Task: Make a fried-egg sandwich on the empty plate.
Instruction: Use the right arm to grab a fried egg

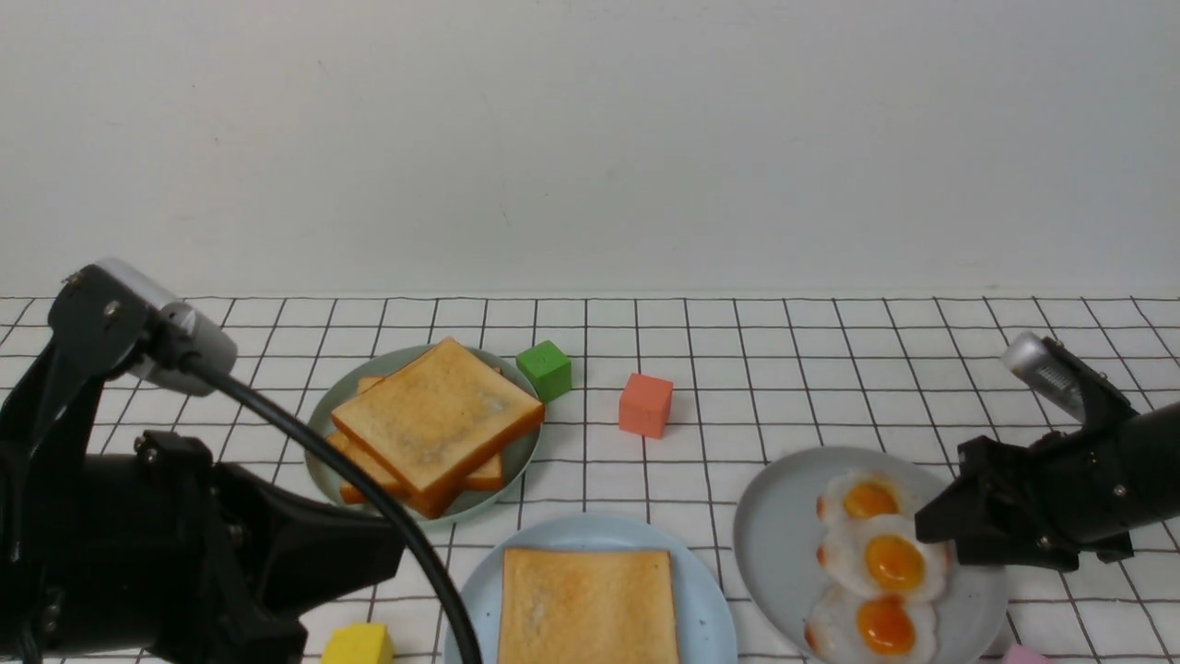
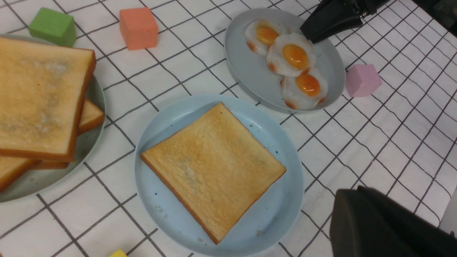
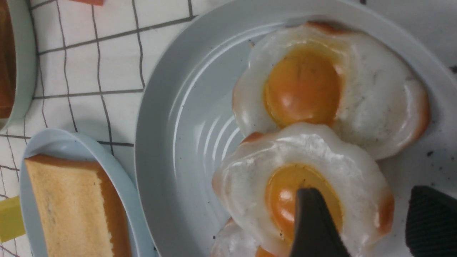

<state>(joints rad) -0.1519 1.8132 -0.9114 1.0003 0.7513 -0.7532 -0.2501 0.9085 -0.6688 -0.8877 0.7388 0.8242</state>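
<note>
Front view: the plate (image 1: pixel 708 599) sits at 6 o'clock on the desk with one toast (image 1: pixel 588 604) flat on it, so the sandwich is only a base and the egg comes next. The grey plate (image 1: pixel 774 544) lies at 4 o'clock, just beside it, with three overlapping eggs in a row. The right arm (image 1: pixel 1060 498) reaches in from 3 o'clock, its jaws spread and empty above the middle egg (image 1: pixel 890 561). In the right wrist view one jaw hangs over the yolk and the other past the egg's outer rim.

I judge the middle egg the one to take, since it laps over its neighbours. I want to come down until the outer jaw nears the grey plate, pinch only that egg's rim, then lift straight up before swinging toward 6 o'clock. A deep bite risks dragging a second egg along.

The left arm (image 1: pixel 184 553) waits at 8 o'clock, its jaws pressed together, holding nothing.
</note>
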